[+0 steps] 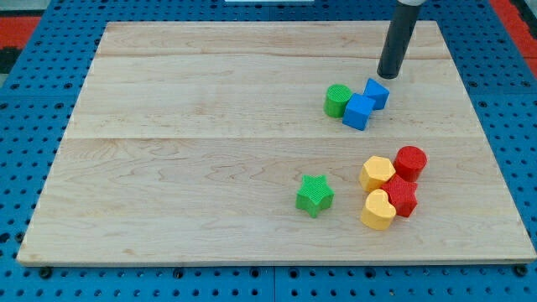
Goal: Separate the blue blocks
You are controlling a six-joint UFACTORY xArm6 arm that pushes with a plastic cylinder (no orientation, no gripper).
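Two blue blocks sit touching each other at the view's upper right: a blue cube (359, 111) and a smaller blue block (377, 92) just up and right of it. A green cylinder (338, 100) touches the blue cube on its left. My tip (388, 75) is at the end of the dark rod, just above and right of the smaller blue block, a small gap away from it.
A green star (315, 195) lies at lower centre-right. To its right is a cluster: two yellow blocks (377, 173) (377, 210), a red cylinder (410, 161) and a red block (402, 196). The wooden board (168, 151) lies on a blue pegboard.
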